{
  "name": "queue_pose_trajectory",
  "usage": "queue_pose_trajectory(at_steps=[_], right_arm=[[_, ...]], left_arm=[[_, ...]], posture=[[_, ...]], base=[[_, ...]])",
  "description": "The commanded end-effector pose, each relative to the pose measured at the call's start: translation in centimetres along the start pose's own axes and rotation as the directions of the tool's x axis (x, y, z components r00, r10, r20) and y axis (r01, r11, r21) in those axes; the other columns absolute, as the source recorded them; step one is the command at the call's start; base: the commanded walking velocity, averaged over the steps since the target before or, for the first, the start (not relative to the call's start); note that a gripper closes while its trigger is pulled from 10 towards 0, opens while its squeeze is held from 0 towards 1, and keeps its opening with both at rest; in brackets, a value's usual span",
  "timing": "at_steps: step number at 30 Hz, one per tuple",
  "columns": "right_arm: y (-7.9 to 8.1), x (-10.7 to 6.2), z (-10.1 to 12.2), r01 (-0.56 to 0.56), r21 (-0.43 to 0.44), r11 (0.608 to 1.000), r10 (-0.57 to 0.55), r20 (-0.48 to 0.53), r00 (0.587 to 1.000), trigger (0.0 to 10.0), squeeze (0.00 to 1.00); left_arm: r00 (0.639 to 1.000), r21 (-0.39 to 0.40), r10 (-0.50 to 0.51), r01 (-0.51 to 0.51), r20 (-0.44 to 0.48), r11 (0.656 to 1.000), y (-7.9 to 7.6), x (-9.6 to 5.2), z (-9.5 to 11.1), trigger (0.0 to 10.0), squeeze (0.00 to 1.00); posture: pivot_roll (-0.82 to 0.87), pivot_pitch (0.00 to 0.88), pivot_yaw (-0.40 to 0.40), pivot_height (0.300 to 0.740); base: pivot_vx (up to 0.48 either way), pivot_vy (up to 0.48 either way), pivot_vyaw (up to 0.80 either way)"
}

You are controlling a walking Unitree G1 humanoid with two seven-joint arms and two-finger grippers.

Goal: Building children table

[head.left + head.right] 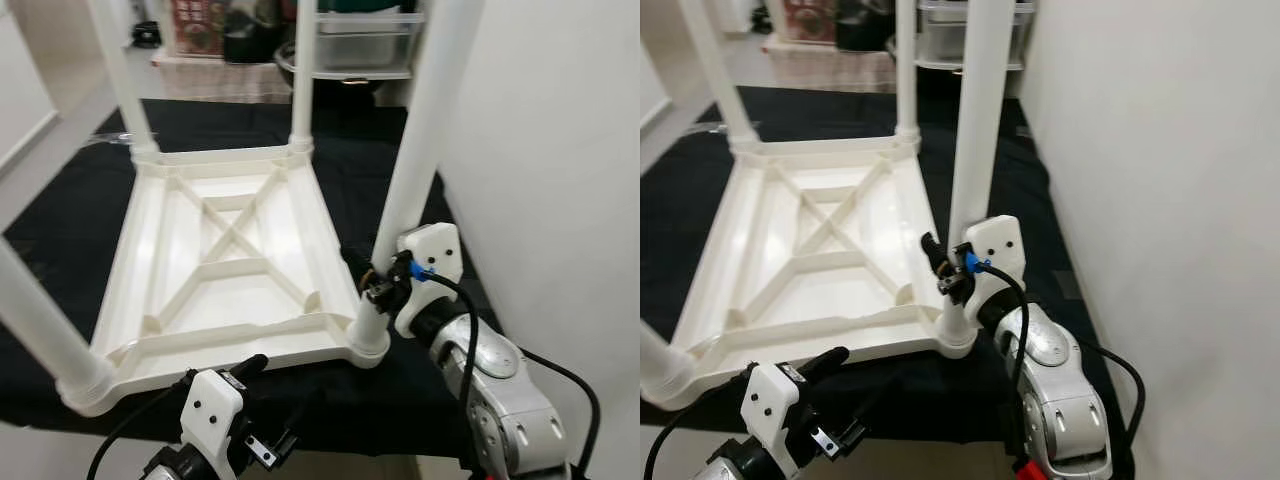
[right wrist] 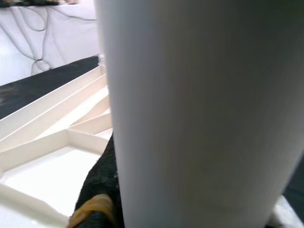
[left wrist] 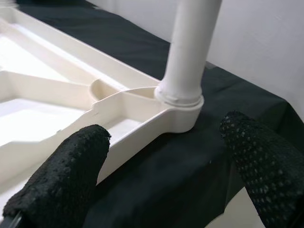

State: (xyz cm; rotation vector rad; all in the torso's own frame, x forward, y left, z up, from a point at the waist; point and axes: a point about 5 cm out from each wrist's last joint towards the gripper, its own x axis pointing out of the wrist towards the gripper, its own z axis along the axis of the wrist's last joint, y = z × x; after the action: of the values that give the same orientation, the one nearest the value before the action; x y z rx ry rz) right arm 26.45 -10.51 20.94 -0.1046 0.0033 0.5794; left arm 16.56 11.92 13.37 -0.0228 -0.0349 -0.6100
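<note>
Four white legs [image 1: 418, 130] stand on your upturned tabletop [image 1: 225, 260]; your right gripper [image 1: 372, 280] clamps the 4 o'clock leg, while your left gripper [image 1: 262, 395] gapes empty at 6 o'clock.

The right gripper [image 1: 372, 283] is hemmed in by the table leg [image 1: 420, 140] ahead and the white wall [image 1: 560, 170] beside it; open black cloth [image 3: 156, 180] lies before the left gripper [image 3: 166, 190].

One tabletop, four legs, two grippers of mine

One upturned white tabletop [image 1: 225, 250] lies on one black cloth [image 1: 60, 215]; four white legs [image 1: 420, 130] stand at its corners. I count my two grippers.
</note>
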Motion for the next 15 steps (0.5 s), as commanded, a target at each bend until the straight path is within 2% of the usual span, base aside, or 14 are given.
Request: queue_pose_trajectory(at_steps=[1, 2, 3, 4, 5, 6, 7, 8, 9, 11, 12, 13, 14, 15], right_arm=[[-0.4, 0.8, -4.0, -0.098, 0.093, 0.991, 0.114, -0.185, 0.976, 10.0, 1.00], [-0.4, 0.8, -4.0, -0.098, 0.093, 0.991, 0.114, -0.185, 0.976, 10.0, 1.00], [-0.9, 1.3, -2.9, -0.149, 0.083, 0.985, 0.158, -0.120, 0.980, 10.0, 1.00], [-1.6, 1.5, -1.0, -0.284, 0.048, 0.958, 0.285, -0.009, 0.959, 10.0, 1.00], [-1.6, 1.5, -1.0, -0.284, 0.048, 0.958, 0.285, -0.009, 0.959, 10.0, 1.00], [-1.8, 1.4, 0.3, -0.356, 0.012, 0.934, 0.355, 0.053, 0.933, 10.0, 1.00], [-1.8, 1.4, 0.3, -0.356, 0.012, 0.934, 0.355, 0.053, 0.933, 10.0, 1.00], [-2.3, 1.1, 1.4, -0.422, -0.011, 0.906, 0.421, 0.089, 0.902, 10.0, 1.00], [-2.3, 1.1, 1.4, -0.422, -0.011, 0.906, 0.421, 0.089, 0.902, 10.0, 1.00], [-3.4, 0.7, 2.6, -0.547, -0.082, 0.833, 0.552, 0.085, 0.829, 10.0, 1.00], [-3.4, 0.7, 2.6, -0.547, -0.082, 0.833, 0.552, 0.085, 0.829, 10.0, 1.00], [-3.6, 0.6, 2.8, -0.598, -0.115, 0.793, 0.606, 0.058, 0.793, 10.0, 0.38], [-3.6, 0.6, 2.8, -0.598, -0.115, 0.793, 0.606, 0.058, 0.793, 10.0, 0.38], [-3.6, 0.5, 3.1, -0.644, -0.129, 0.754, 0.653, 0.043, 0.756, 10.0, 0.00]], left_arm=[[1.000, -0.012, 0.003, -0.004, -0.011, 1.000, -0.2, -0.1, -0.3, 10.0, 0.00], [1.000, -0.012, 0.003, -0.004, -0.011, 1.000, -0.2, -0.1, -0.3, 10.0, 0.00], [1.000, -0.014, 0.004, -0.005, -0.008, 1.000, -0.4, -0.1, -0.2, 10.0, 0.00], [1.000, -0.017, 0.004, -0.004, -0.005, 1.000, -0.5, 0.0, -0.2, 10.0, 0.00], [1.000, -0.017, 0.004, -0.004, -0.005, 1.000, -0.5, 0.0, -0.2, 10.0, 0.00], [1.000, -0.019, 0.002, -0.002, -0.003, 1.000, -0.6, 0.1, -0.2, 10.0, 0.00], [1.000, -0.019, 0.002, -0.002, -0.003, 1.000, -0.6, 0.1, -0.2, 10.0, 0.00], [1.000, -0.021, 0.001, -0.001, -0.001, 1.000, -0.7, 0.2, -0.2, 10.0, 0.00], [1.000, -0.021, 0.001, -0.001, -0.001, 1.000, -0.7, 0.2, -0.2, 10.0, 0.00], [1.000, -0.026, -0.001, 0.001, 0.002, 1.000, -0.7, 0.4, -0.3, 10.0, 0.00], [1.000, -0.026, -0.001, 0.001, 0.002, 1.000, -0.7, 0.4, -0.3, 10.0, 0.00], [1.000, -0.026, -0.001, 0.002, 0.003, 1.000, -0.7, 0.5, -0.3, 10.0, 0.00], [1.000, -0.026, -0.001, 0.002, 0.003, 1.000, -0.7, 0.5, -0.3, 10.0, 0.00], [1.000, -0.026, -0.002, 0.002, 0.004, 1.000, -0.7, 0.6, -0.3, 10.0, 0.00]], posture=[[0.04, 0.191, -0.041, 0.740], [0.04, 0.191, -0.041, 0.740], [0.04, 0.183, -0.046, 0.740], [0.05, 0.183, -0.047, 0.740], [0.05, 0.183, -0.047, 0.740], [0.05, 0.181, -0.046, 0.740], [0.05, 0.181, -0.046, 0.740], [0.04, 0.166, -0.045, 0.740], [0.04, 0.166, -0.045, 0.740], [0.05, 0.143, -0.047, 0.740], [0.05, 0.143, -0.047, 0.740], [0.05, 0.144, -0.040, 0.740], [0.05, 0.144, -0.040, 0.740], [0.05, 0.141, -0.036, 0.740]], base=[[0.000, 0.000, 0.00], [0.000, 0.000, 0.00], [0.000, 0.000, 0.00], [0.000, 0.000, 0.00], [0.000, 0.000, 0.00], [0.000, 0.000, 0.00], [0.000, 0.000, 0.00], [0.000, 0.000, 0.00], [0.000, 0.000, 0.00], [0.000, 0.000, 0.00], [0.000, 0.000, 0.00], [0.000, 0.000, 0.00], [0.000, 0.000, 0.00], [0.000, 0.000, 0.00]])
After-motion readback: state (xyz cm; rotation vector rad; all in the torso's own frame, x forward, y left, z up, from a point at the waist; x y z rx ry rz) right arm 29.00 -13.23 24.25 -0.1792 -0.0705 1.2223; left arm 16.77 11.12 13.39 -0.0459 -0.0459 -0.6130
